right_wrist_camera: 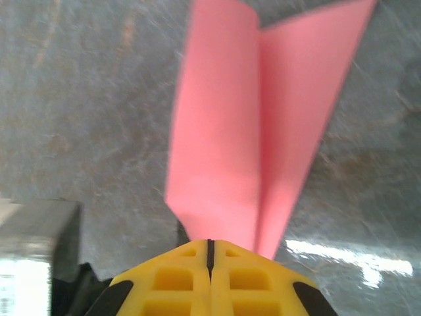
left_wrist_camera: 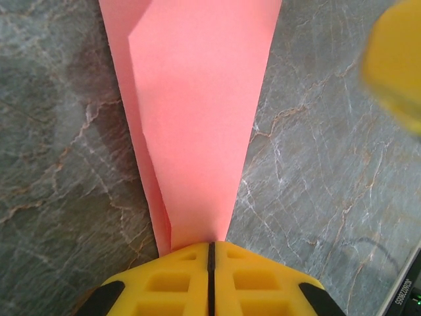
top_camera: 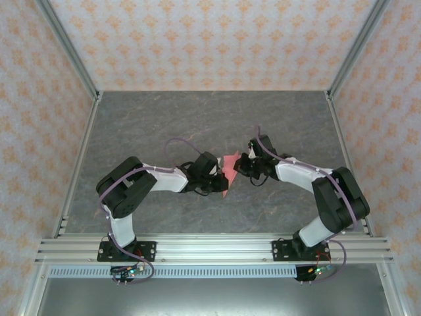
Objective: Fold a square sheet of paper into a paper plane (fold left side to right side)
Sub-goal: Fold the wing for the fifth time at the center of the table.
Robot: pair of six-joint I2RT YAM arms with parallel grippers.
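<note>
The square sheet of paper is pink-red and folded into a narrow pointed dart with a lengthwise crease, like a paper plane. It sits at the table's centre between both grippers. My left gripper is shut on its near, narrow end, yellow fingers pressed together. From the right, my right gripper is shut but empty, above and beside the paper, where two folded layers fan out near its closed fingertips. A blurred yellow finger of the right gripper shows at the upper right of the left wrist view.
The grey marbled tabletop is boxed in by patterned walls with metal posts at the back corners. An aluminium rail runs along the near edge. Both arms' elbows reach toward the side walls.
</note>
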